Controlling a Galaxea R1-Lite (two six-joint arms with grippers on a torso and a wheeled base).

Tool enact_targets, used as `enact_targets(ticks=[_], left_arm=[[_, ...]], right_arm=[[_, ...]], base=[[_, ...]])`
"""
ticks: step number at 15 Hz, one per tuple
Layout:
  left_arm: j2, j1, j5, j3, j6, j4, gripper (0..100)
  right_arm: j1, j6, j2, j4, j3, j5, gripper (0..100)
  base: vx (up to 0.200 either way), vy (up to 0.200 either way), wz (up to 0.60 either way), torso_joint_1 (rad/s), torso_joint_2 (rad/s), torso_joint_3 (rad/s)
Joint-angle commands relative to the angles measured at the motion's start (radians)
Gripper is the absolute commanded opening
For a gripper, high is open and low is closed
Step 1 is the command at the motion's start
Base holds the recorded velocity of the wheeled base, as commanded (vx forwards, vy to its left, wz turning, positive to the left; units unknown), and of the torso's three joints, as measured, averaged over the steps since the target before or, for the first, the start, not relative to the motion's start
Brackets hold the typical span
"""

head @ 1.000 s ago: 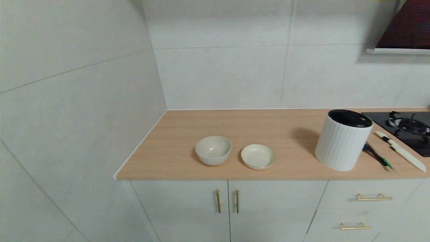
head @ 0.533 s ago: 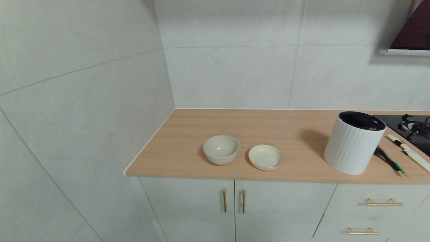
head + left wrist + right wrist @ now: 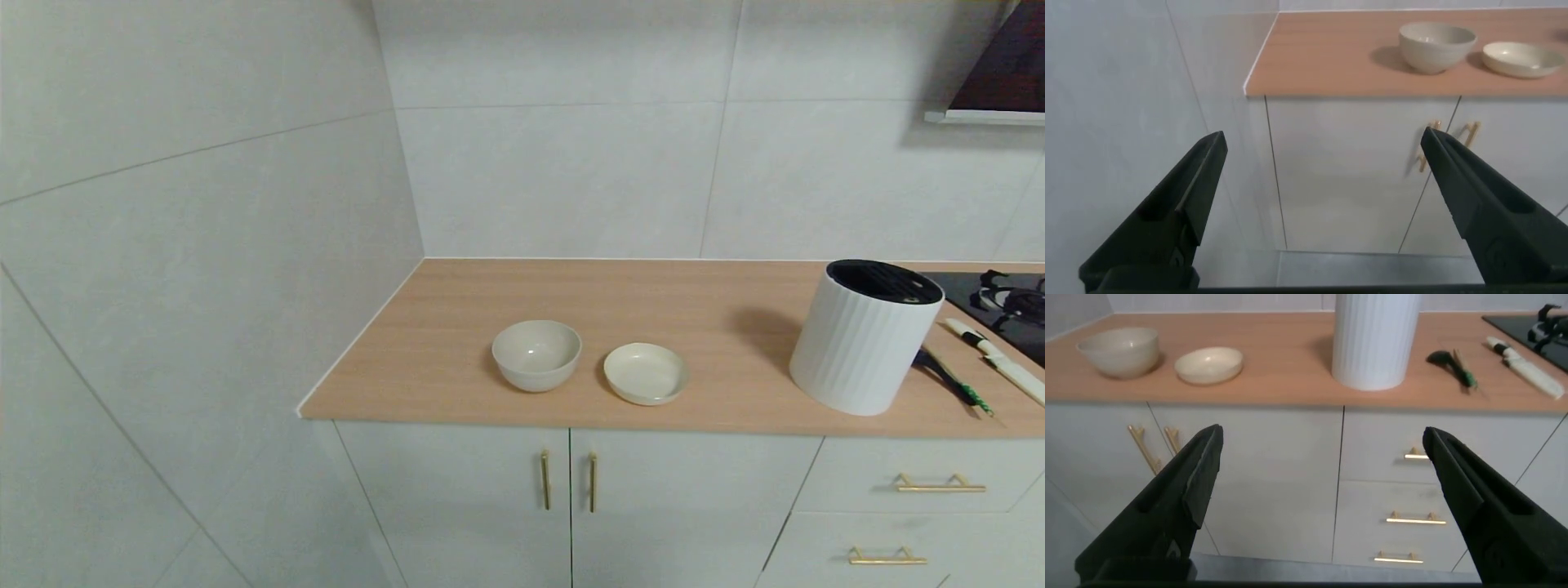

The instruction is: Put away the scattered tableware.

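The bowl (image 3: 536, 354) sits upright on the worktop (image 3: 653, 294), left of centre, near the front edge. The dish (image 3: 645, 373) is just beside it on the right, not touching. The white ribbed holder (image 3: 861, 347) stands well right of the dish, its slotted top dark. Past it, toward the hob (image 3: 1012, 304), a black utensil (image 3: 955, 382) with a green end lies flat by the holder's base. A white knife (image 3: 1000, 363) lies flat between the utensil and the hob.

My left claw (image 3: 1327, 216) is spread wide and grips nothing. It is above worktop level, facing the doors (image 3: 1347, 171). My right claw (image 3: 1323, 510) is likewise spread and grips nothing, facing the drawers (image 3: 1429, 482) under the holder. Both are well apart from the tableware.
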Motion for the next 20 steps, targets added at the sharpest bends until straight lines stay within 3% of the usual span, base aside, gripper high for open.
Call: enact_targets(ticks=[1, 20], left_arm=[[0.002, 0.0, 0.0, 0.0, 0.0, 0.0, 100], [0.002, 0.0, 0.0, 0.0, 0.0, 0.0, 100]], right_arm=[[0.0, 0.0, 0.0, 0.0, 0.0, 0.002, 100], [0.0, 0.0, 0.0, 0.0, 0.0, 0.0, 100]], base=[[0.0, 0.0, 0.0, -0.212, 0.47, 0.256], [0.0, 0.0, 0.0, -0.216, 0.52, 0.296]])
